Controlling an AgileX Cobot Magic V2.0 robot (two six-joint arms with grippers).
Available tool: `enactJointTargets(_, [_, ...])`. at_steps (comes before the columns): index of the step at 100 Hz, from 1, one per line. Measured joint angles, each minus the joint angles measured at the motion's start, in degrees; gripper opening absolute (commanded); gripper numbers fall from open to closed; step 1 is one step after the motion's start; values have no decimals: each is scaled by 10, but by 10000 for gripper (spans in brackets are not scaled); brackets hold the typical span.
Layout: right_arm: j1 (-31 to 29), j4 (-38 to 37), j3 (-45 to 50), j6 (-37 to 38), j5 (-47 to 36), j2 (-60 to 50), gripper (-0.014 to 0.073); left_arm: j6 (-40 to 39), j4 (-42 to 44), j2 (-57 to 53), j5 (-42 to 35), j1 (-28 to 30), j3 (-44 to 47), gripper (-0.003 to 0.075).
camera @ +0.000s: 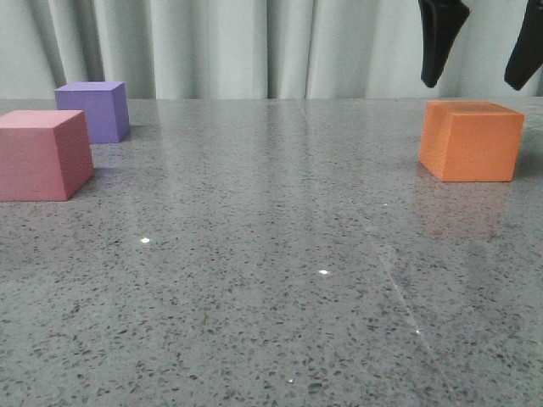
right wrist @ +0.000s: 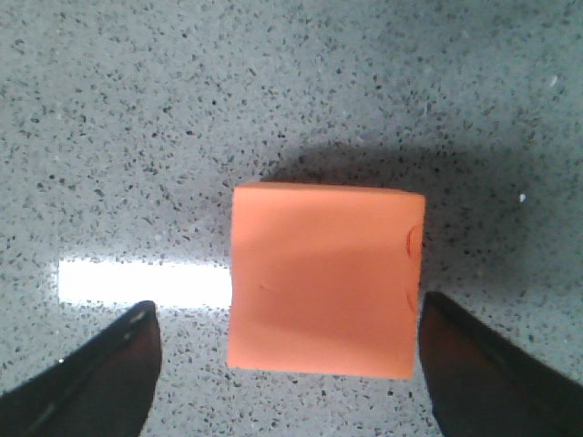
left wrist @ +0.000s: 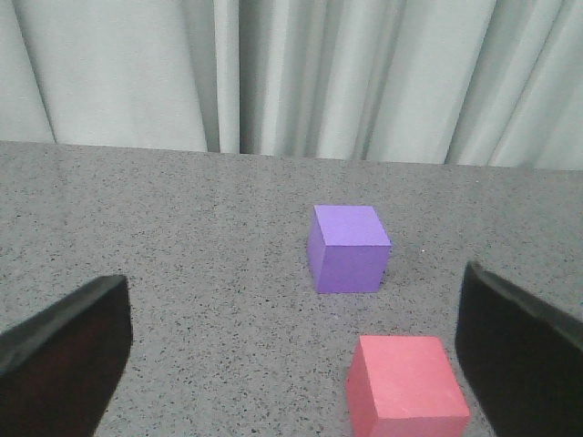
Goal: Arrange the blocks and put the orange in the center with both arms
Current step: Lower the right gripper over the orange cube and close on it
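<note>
The orange cube (camera: 472,140) sits on the grey table at the right. My right gripper (camera: 480,83) hangs open just above it, fingers spread wider than the cube; in the right wrist view the cube (right wrist: 326,278) lies between and ahead of the open fingers (right wrist: 91,382). The pinkish-red cube (camera: 44,154) sits at the left, the purple cube (camera: 95,110) just behind it. In the left wrist view my left gripper (left wrist: 291,364) is open and empty, above the table, with the red cube (left wrist: 405,387) near its right finger and the purple cube (left wrist: 348,248) beyond.
The speckled grey table (camera: 271,280) runs back to a pale curtain (camera: 254,42) along its far edge. The left gripper does not show in the front view.
</note>
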Motion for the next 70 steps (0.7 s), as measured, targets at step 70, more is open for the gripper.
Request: enactJointTargets(70, [-12,-9,-4,27,-7,43,580,0,0,0,-1,0,0,690])
